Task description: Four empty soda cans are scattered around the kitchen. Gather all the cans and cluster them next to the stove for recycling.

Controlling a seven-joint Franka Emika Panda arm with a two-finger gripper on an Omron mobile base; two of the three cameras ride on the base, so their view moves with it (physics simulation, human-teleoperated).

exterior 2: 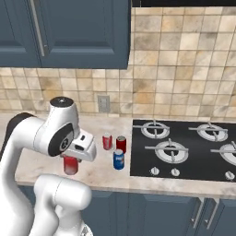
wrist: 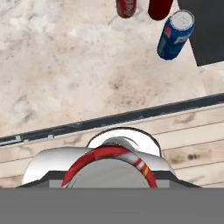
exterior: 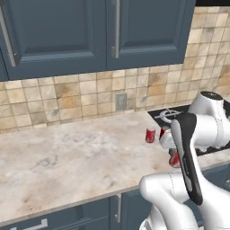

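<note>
My gripper (exterior 2: 71, 162) is clamped on a bright red soda can (exterior 2: 70, 166); most of it shows below my gripper, fingers seen on both sides of it.

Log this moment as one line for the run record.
gripper: shut on red can, held above counter edge | by stove: two red cans, blue can | step: carrying fourth can

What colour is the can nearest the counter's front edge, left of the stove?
Blue, with a silvery top: the can shows best in the hand view.
</note>
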